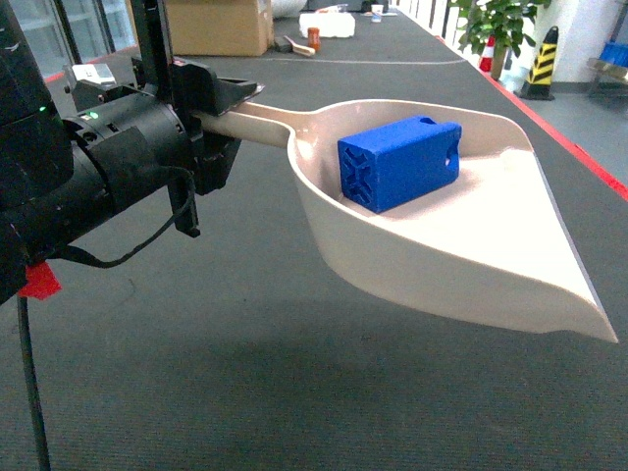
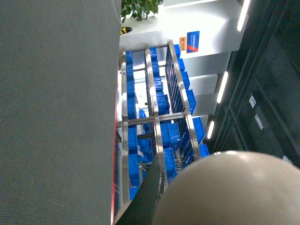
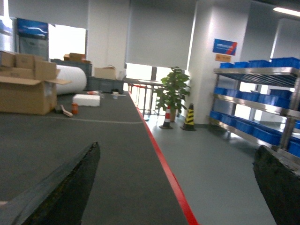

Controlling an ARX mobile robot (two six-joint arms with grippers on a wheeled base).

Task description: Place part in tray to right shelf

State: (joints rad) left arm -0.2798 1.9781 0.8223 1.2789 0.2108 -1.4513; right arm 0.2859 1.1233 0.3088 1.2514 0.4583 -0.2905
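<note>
The left hand [image 1: 228,110] is seen in the head view clamped on the long handle of the tray [image 1: 461,265], which is held out above the grey worktop [image 1: 196,373] and casts a shadow on it. The handle runs from the hand rightward into the deep back of the scoop, and the wide flat lip points to the right and toward the camera. The part [image 1: 400,163] lies inside the tray, near its rear wall, with its X-ribbed end turned toward the camera and a small hole visible on its far end.

In the left wrist view the rounded beige underside of the tray [image 2: 229,187] fills the lower right corner, beside a dark finger [image 2: 149,197].

In the right wrist view two dark fingers [image 3: 56,187] of the right hand are set wide apart at the frame edges, with nothing between them. Beyond the worktop's red edge, the right shelf [image 3: 262,105] stands by the wall, loaded with blue crates [image 3: 262,133].
</note>
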